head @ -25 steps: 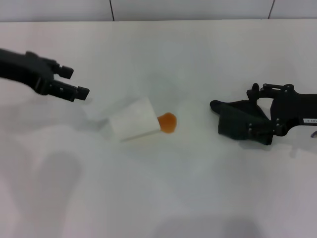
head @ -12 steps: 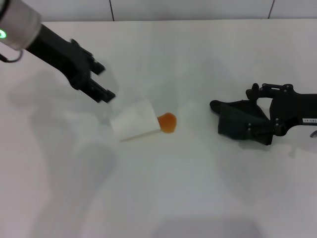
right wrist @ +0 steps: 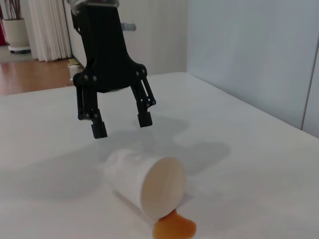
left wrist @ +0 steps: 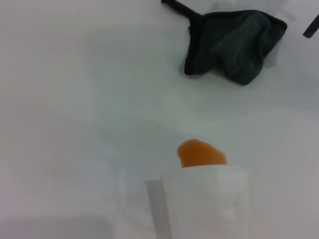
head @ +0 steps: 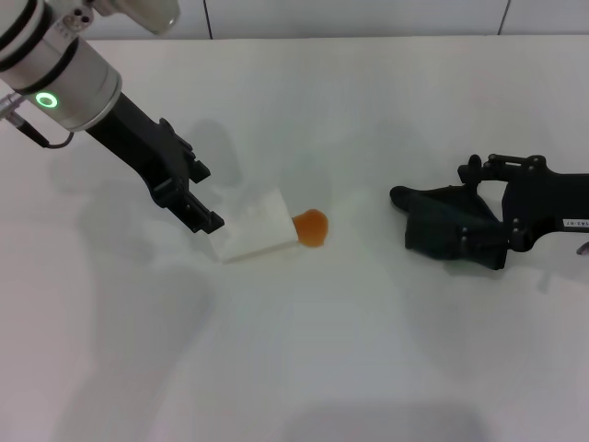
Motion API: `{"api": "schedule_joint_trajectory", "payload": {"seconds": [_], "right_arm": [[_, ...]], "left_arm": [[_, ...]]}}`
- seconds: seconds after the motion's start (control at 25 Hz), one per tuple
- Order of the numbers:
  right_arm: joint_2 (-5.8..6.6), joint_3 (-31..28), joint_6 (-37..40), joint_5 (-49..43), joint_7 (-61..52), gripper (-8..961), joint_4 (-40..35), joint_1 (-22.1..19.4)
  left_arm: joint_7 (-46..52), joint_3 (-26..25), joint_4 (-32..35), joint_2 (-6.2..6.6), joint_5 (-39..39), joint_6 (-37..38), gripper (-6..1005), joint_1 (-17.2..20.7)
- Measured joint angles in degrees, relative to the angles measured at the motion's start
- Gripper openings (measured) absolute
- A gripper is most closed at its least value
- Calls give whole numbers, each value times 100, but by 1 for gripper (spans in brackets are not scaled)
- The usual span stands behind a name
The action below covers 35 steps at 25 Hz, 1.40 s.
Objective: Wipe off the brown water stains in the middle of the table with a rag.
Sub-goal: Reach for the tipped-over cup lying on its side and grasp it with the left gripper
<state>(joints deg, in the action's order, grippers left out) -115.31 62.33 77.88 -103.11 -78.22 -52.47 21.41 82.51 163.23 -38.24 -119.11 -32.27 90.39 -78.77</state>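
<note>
Left gripper (head: pixel 204 214) swung down onto tipped cup (head: pixel 255 224), jaws spread to clear it | stain (head: pixel 311 226) bench-centre, at cup's mouth | right gripper (head: pixel 479 228) at 3 o'clock open by rag (head: pixel 442 224)

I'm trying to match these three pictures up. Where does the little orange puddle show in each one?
Head view: brown water stains near the middle of the table, touching the tipped paper cup's mouth.
Left wrist view: low centre, just beyond the cup's rim.
Right wrist view: bottom edge, under the cup's mouth.
Shared landmark: the paper cup.
</note>
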Motion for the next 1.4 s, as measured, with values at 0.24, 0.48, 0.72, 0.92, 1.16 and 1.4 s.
{"api": "schedule_joint_trajectory", "payload": {"seconds": [0.24, 0.48, 0.72, 0.92, 1.16, 1.4], "right_arm": [[0, 5, -10, 2, 0, 869, 0, 16], [0, 3, -10, 2, 0, 869, -2, 16], [0, 7, -10, 2, 0, 869, -35, 13], [0, 12, -10, 1, 0, 869, -49, 12], [0, 16, -10, 1, 0, 869, -22, 12], [0, 16, -10, 1, 0, 869, -13, 12]], "left_arm": [[84, -10, 219, -8, 139, -287, 836, 76], [167, -11, 413, -8, 177, -486, 835, 119], [295, -11, 486, -7, 188, -519, 835, 166], [322, -10, 587, -9, 188, -526, 835, 213], [342, -10, 668, -13, 163, -613, 834, 244], [378, -10, 768, -16, 146, -793, 834, 281]]}}
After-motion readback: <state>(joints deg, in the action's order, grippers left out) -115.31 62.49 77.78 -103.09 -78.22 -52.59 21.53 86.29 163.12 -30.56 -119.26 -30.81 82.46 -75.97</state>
